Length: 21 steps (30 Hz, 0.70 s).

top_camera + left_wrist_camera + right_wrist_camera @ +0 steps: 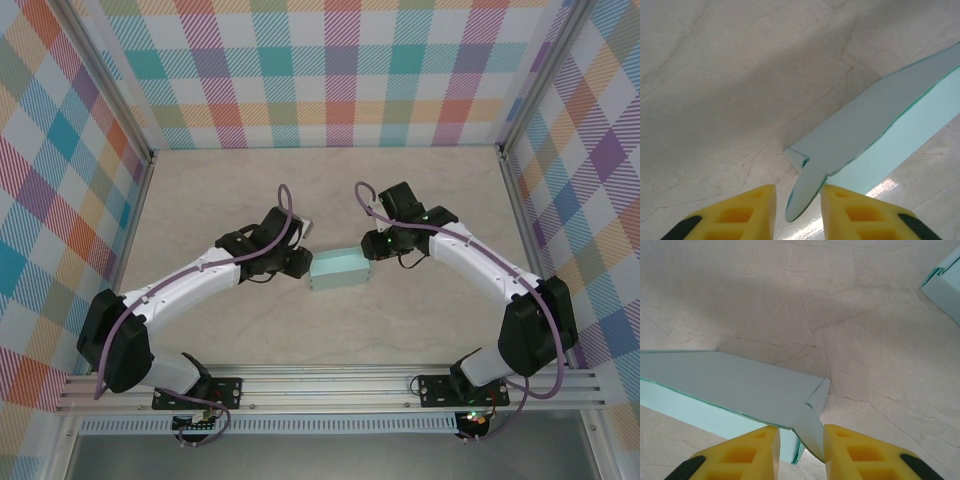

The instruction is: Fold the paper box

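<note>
A pale teal paper box (338, 270) lies flat in the middle of the table, with one arm at each end. My left gripper (303, 262) is at its left end. In the left wrist view a rounded end flap (805, 192) of the box (880, 125) stands between the yellow fingers (752, 210) of the gripper (798, 200), with a gap beside it. My right gripper (372, 245) is at the right end. There the end flap (812, 427) of the box (740, 380) leans on one finger (850, 450) of the gripper (801, 440), clear of the other.
The marbled tabletop (330, 190) stretches behind the box to checked walls on three sides. A metal rail (330, 385) carries the arm bases at the near edge. Another pale teal corner (945, 282) shows at the top right of the right wrist view.
</note>
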Available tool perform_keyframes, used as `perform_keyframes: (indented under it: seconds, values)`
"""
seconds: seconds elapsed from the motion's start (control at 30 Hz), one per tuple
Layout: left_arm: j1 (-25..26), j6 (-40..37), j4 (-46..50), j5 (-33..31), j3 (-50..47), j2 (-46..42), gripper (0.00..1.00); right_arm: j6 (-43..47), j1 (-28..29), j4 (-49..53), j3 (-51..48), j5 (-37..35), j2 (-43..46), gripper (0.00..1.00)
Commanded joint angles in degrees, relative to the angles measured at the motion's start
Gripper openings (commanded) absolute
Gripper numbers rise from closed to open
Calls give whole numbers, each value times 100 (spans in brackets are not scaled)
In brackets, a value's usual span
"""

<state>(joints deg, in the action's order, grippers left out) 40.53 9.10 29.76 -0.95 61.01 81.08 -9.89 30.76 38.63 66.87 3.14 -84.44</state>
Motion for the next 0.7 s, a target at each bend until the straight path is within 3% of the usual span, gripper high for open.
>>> perform_keyframes:
  seconds: [0.0,0.3,0.67]
  values:
    - [82,144,-44,85,159,125,19,-209,85,8,45,-8,60,27]
    - [95,330,25,69,235,233,8,-396,201,36,19,-19,77,12]
    - [110,769,-365,348,76,235,0,-866,356,-187,10,130,-1,10]
